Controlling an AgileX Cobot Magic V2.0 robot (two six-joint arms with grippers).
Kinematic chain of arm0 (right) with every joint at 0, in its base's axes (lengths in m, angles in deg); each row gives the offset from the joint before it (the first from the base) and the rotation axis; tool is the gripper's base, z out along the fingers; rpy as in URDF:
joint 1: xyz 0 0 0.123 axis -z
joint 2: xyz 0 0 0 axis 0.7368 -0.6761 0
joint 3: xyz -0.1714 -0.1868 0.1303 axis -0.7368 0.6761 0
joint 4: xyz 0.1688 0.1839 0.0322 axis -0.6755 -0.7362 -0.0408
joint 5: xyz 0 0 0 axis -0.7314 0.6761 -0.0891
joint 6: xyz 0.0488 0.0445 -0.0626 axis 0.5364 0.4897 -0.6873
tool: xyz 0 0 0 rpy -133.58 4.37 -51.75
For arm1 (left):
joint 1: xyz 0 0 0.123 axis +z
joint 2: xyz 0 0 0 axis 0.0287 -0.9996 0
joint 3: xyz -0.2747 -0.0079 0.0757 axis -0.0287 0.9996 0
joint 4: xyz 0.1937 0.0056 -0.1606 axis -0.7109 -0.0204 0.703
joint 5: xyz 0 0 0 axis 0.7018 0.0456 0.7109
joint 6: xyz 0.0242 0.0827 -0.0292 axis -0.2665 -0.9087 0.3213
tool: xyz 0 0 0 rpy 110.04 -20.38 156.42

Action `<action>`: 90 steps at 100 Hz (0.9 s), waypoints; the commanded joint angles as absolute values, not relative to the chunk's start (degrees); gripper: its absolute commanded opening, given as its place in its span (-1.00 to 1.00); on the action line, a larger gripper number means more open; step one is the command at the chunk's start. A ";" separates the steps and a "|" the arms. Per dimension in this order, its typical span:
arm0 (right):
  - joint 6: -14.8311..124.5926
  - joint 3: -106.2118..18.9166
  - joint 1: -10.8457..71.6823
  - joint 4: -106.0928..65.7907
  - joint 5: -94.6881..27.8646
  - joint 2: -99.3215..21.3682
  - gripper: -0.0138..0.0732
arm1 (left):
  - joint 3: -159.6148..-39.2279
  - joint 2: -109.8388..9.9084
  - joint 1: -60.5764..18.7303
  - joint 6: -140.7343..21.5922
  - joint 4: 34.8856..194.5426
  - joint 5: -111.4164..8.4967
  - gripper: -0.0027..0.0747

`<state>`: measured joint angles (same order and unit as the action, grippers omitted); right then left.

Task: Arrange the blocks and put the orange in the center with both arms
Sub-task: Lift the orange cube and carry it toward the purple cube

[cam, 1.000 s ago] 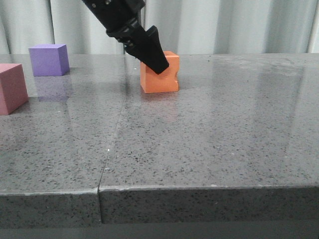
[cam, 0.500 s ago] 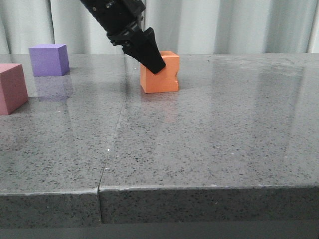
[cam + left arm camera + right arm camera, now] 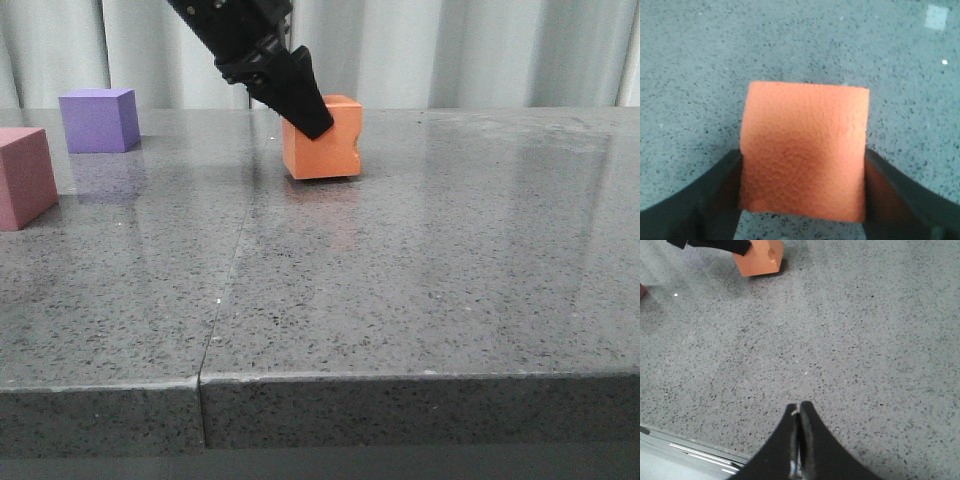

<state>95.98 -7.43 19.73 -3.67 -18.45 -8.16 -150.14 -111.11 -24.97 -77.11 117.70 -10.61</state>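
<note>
Lifting off the table (image 3: 420,260), the orange cube (image 3: 325,140) now hangs clamped in the left gripper (image 3: 300,100). Its move upward has begun; the right gripper (image 3: 799,440) waits pinched closed, empty.

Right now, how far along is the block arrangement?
Early. Nothing looks arranged: the purple cube and pink-red cube sit apart at far left. In hand: the left gripper clamps the orange cube, just lifted off the table. Right gripper is idle, shut. Placing orange remains.
</note>
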 commanded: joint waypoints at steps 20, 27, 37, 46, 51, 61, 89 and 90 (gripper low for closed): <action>95.37 -8.97 19.84 -2.86 -22.36 -8.08 -0.84 | -153.55 -103.65 -24.19 -56.86 114.28 -12.62 -0.17; 95.37 -8.97 19.84 -2.86 -22.36 -8.08 -0.84 | -153.55 -102.57 -23.62 -52.14 111.04 -12.49 -0.17; 95.37 -8.97 19.84 -2.86 -22.36 -8.08 -0.84 | -153.55 -100.97 -22.69 -46.97 106.36 -12.08 -0.17; 95.37 -8.97 19.84 -2.86 -22.36 -8.08 -0.84 | -153.55 -99.50 -21.70 -40.91 102.35 -11.53 -0.17; 95.37 -8.97 19.84 -2.86 -22.36 -8.08 -0.84 | -153.55 -98.69 -21.09 -36.80 99.82 -11.10 -0.17; 95.37 -8.97 19.84 -2.86 -22.36 -8.08 -0.84 | -153.55 -97.40 -19.89 -31.00 95.04 -8.92 -0.17; 95.37 -8.97 19.84 -2.86 -22.36 -8.08 -0.84 | -153.15 -94.72 -15.84 -16.45 82.32 -1.81 -0.17; 95.37 -8.97 19.84 -2.86 -22.36 -8.08 -0.84 | -153.00 -94.71 -15.74 -16.21 81.92 -1.79 -0.17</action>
